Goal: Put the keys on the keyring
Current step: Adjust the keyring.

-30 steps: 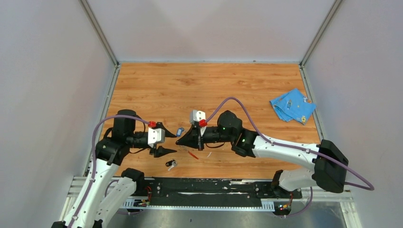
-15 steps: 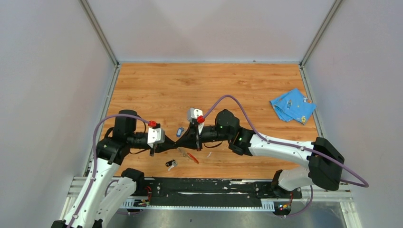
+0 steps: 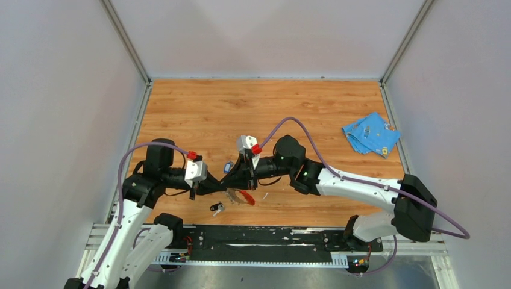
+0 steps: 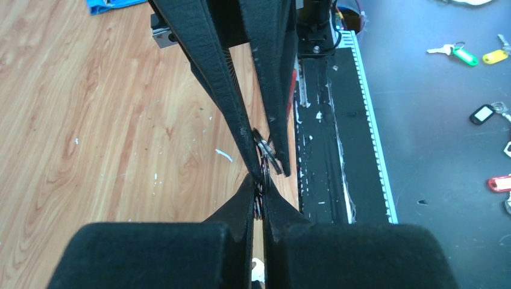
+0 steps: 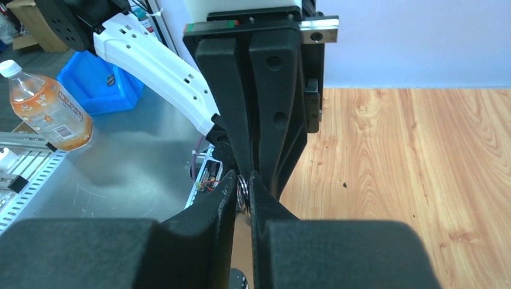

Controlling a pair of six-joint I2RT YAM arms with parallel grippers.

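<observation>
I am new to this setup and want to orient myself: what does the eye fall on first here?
The left fingers and right fingers meet tip to tip at front centre, both pinching the keyring. A black-headed key lies loose beside them, and a blue cloth lies far right.

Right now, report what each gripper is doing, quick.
Left gripper: closed, pinching the keyring by its metal ring.
Right gripper: closed on that same ring, fingertips nearly touching.
</observation>
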